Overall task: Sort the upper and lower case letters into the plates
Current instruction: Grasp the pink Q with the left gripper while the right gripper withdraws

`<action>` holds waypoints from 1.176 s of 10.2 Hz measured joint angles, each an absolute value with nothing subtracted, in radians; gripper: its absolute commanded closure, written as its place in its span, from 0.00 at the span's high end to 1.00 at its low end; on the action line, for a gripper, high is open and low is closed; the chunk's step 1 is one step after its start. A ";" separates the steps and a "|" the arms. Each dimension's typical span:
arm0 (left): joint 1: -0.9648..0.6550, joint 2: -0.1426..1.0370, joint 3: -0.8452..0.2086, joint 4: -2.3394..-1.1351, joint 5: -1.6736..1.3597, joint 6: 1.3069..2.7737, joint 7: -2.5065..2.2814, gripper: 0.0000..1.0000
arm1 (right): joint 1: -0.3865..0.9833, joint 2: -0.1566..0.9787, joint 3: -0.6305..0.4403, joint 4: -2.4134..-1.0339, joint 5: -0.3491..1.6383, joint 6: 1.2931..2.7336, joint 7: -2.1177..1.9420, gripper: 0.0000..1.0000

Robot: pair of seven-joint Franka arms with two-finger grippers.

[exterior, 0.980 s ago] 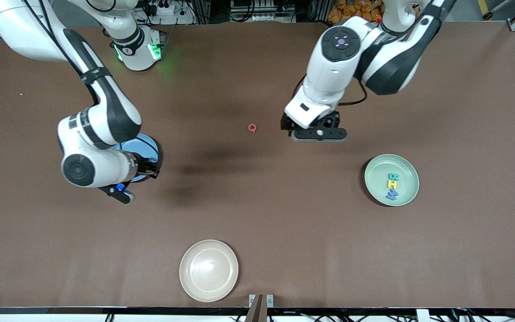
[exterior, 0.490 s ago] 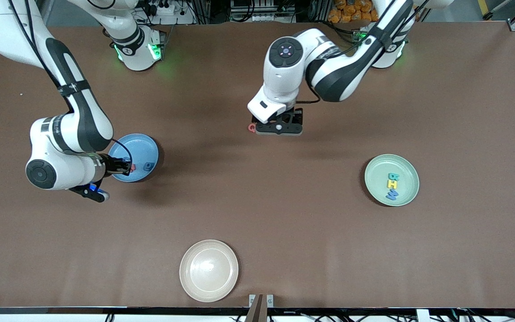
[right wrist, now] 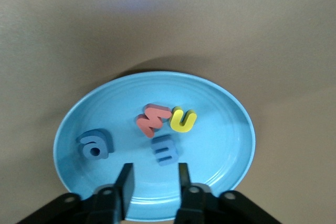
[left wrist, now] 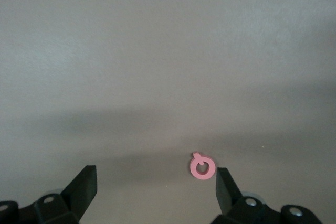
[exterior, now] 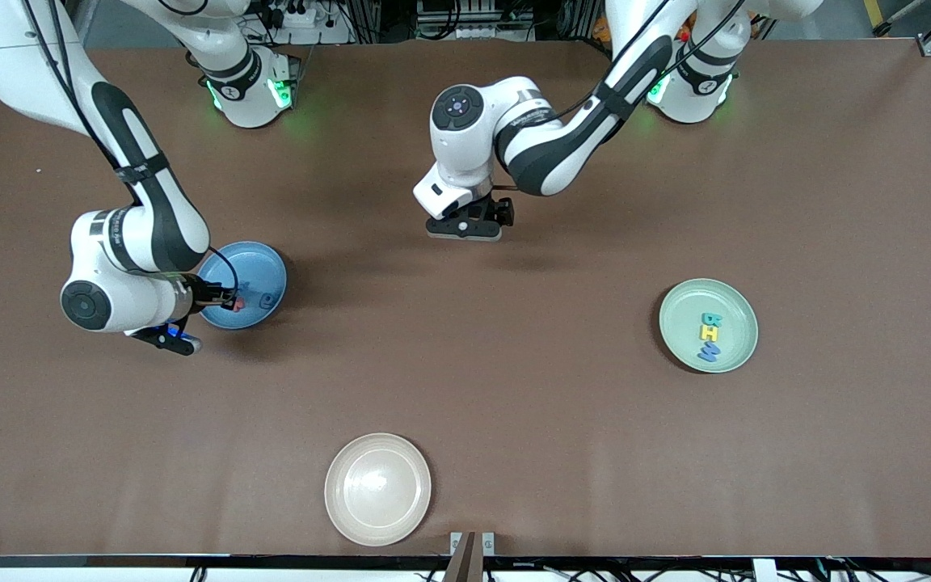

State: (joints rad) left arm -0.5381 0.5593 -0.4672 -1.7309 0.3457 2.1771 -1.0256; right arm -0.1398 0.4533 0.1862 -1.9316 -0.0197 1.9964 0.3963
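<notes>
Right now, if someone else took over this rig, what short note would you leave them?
Left gripper: open, still well above the red Q, not yet gripped.
Right gripper: part open and empty, over the blue plate at the right arm's end.
Blue plate holds four letters: blue a, red letter, yellow u, blue letter.
Mint green plate at the left arm's end holds three letters.
Cream-white plate nearest the front camera holds nothing.
Done: seven letters plated. Left: grasp the Q and carry it to the mint green plate.
</notes>
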 measured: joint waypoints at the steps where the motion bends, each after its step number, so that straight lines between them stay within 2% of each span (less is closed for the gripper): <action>1: -0.551 0.570 -0.466 -1.731 0.348 2.180 -1.026 1.00 | -0.139 0.438 0.187 -1.931 -0.019 1.990 0.396 1.00; 6: -0.597 0.629 -0.464 -1.731 0.413 2.295 -1.167 1.00 | -0.101 0.306 0.185 -1.846 -0.019 1.872 0.297 1.00; 8: -0.620 0.663 -0.435 -1.731 0.434 2.319 -1.227 1.00 | -0.101 0.268 0.136 -1.717 -0.020 1.735 0.198 1.00; 10: -0.664 0.690 -0.391 -1.731 0.434 2.348 -1.283 1.00 | -0.100 0.248 0.068 -1.535 -0.017 1.532 0.100 1.00; 12: -0.678 0.711 -0.378 -1.731 0.434 2.373 -1.328 1.00 | -0.099 0.215 0.043 -1.431 -0.016 1.458 0.078 1.00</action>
State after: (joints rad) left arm -0.6781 0.7114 -0.3783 -1.7308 0.4336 2.3730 -1.3281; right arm -0.0989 0.2151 0.0434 -1.4307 -0.0160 1.4579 0.0778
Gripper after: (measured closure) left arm 0.000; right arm 0.000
